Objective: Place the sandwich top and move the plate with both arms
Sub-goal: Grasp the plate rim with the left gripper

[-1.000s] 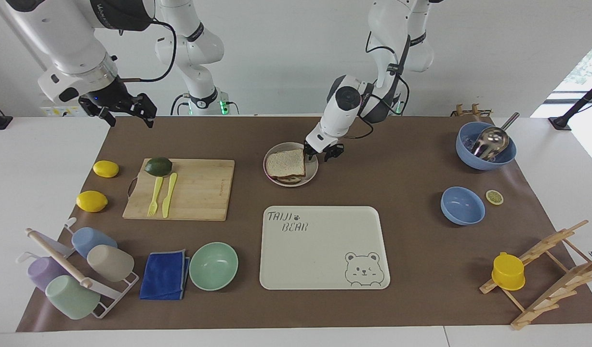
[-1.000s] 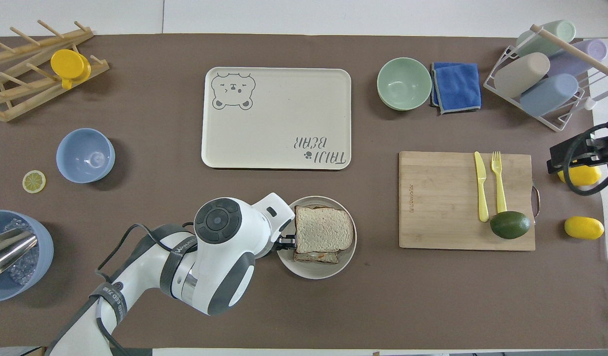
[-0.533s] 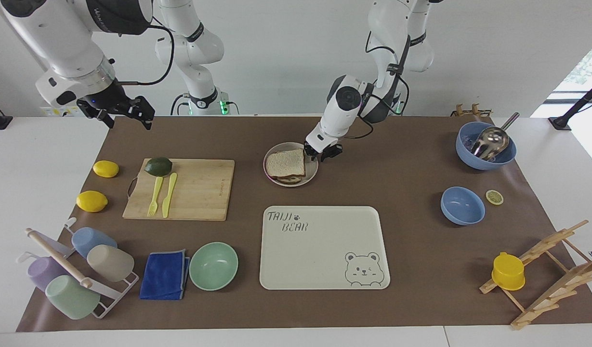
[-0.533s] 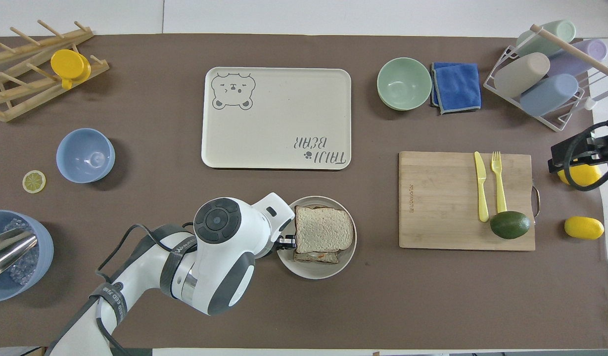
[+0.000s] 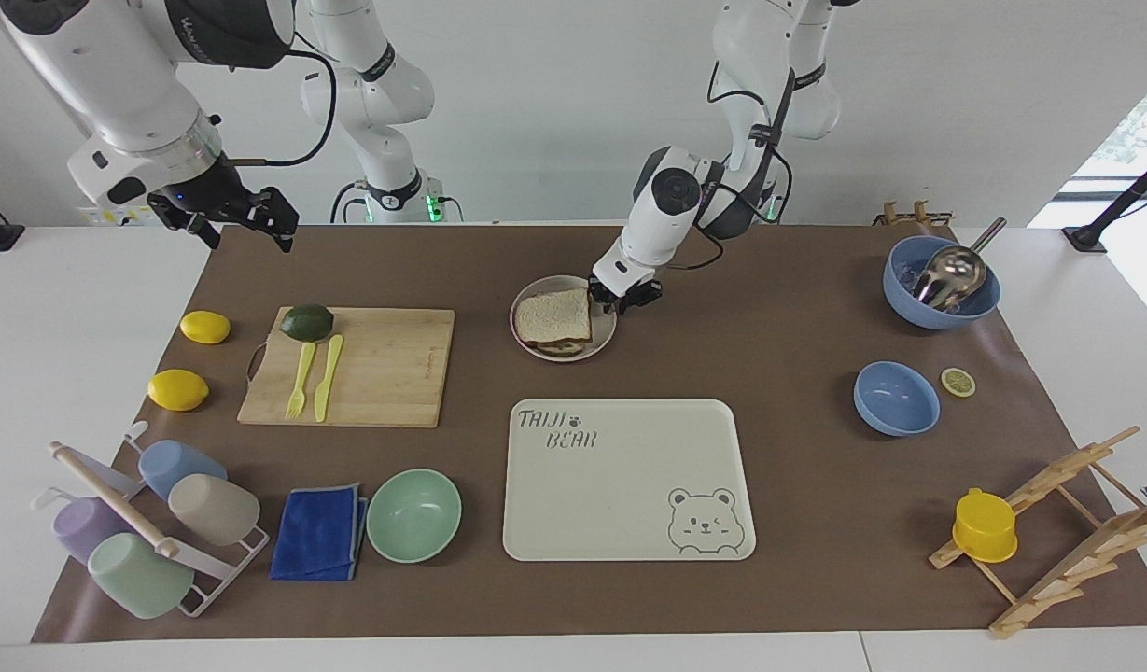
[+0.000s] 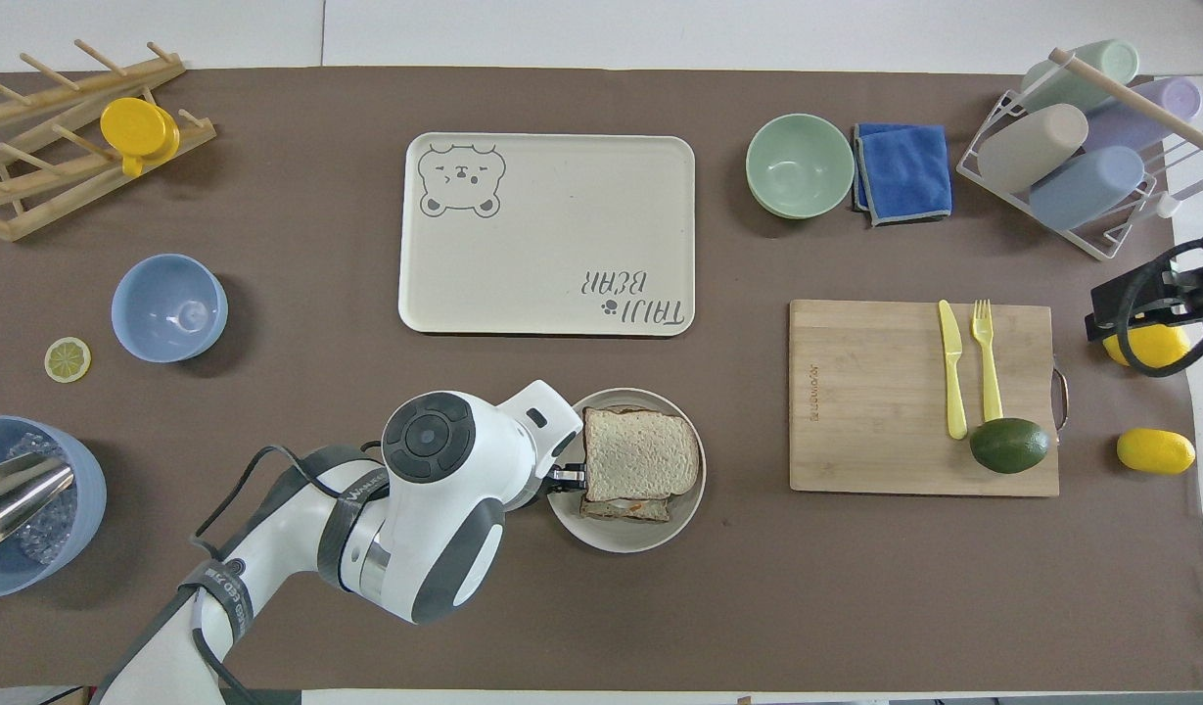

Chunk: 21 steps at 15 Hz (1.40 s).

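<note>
Brown surface (image 5: 797,523) carries the plate (image 5: 607,343) with the sandwich top (image 5: 552,317) already on it, the left gripper (image 5: 627,299) narrowing on its rim, while the right gripper (image 5: 246,217) waits apart over the table's end.

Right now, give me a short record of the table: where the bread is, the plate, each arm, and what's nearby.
bread: top slice on the sandwich, on the plate
plate: between robots and bear tray
left gripper: at plate's rim, left-arm side
right gripper: raised over right-arm end of the table, jaws open, waiting
nearby: cutting board beside plate, toward right arm
</note>
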Available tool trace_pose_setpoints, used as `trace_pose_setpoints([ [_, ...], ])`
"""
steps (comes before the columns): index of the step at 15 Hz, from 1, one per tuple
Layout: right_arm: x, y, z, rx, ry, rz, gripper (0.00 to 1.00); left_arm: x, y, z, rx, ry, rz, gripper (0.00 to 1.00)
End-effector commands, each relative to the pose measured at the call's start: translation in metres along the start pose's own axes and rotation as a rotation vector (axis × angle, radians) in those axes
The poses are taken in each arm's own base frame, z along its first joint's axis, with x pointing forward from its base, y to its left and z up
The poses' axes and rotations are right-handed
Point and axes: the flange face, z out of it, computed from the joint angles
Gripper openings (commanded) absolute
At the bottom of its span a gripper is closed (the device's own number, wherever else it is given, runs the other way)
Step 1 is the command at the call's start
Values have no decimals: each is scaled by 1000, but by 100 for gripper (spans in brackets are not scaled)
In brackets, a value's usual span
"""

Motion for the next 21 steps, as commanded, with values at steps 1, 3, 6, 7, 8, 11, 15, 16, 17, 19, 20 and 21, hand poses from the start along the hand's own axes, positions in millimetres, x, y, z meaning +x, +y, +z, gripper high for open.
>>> trace_pose_setpoints([
  [1,5,3,-5,8,49,-21,100,-3,-2,5,-13,7,-10,27],
  [3,6,0,-5,35,55,-27,100,-3,-2,5,-14,6,-11,27],
  [6,4,4,-5,41,46,-19,100,-2,-2,5,-16,14,-11,15],
  [7,5,4,-5,41,49,-18,100,-2,-2,5,-16,14,-11,11],
  [8,5,4,-5,39,51,-18,100,-2,-2,5,-16,14,-11,4],
  [11,5,4,-5,39,51,-18,100,0,-4,4,-17,14,-16,0],
  [15,4,4,-5,38,49,-18,100,3,-7,2,-18,10,-23,0],
  [16,4,4,-5,38,48,-18,100,6,-8,3,-23,5,-33,0],
  [17,4,4,-5,38,49,-18,100,13,-13,-3,-41,7,-59,0],
  [19,4,5,-5,35,48,-18,100,26,-18,-23,-55,-12,-58,0],
  [20,4,5,-5,34,46,-17,100,38,-22,-42,-65,-24,-63,0],
  [21,4,5,-5,34,46,-17,100,51,-29,-63,-78,-34,-63,0],
])
